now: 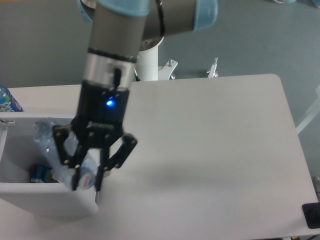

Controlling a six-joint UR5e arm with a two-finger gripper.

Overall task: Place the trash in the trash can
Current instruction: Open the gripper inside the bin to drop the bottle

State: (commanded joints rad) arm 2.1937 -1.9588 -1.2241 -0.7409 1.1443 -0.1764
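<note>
My gripper [86,187] points down over the right end of the trash can [45,202], a white rectangular bin at the table's left front. It is shut on the crushed clear plastic bottle [50,142]. The bottle hangs tilted over the bin's opening, its lower end with faint blue markings between the fingers. The small crumpled wrapper is not visible. A small blue and yellow item [40,172] lies inside the bin, partly hidden by the bottle.
A blue-labelled bottle [7,100] stands at the far left edge behind the bin. The white table [210,140] stretches to the right. The robot's white base post [149,62] stands at the table's back edge.
</note>
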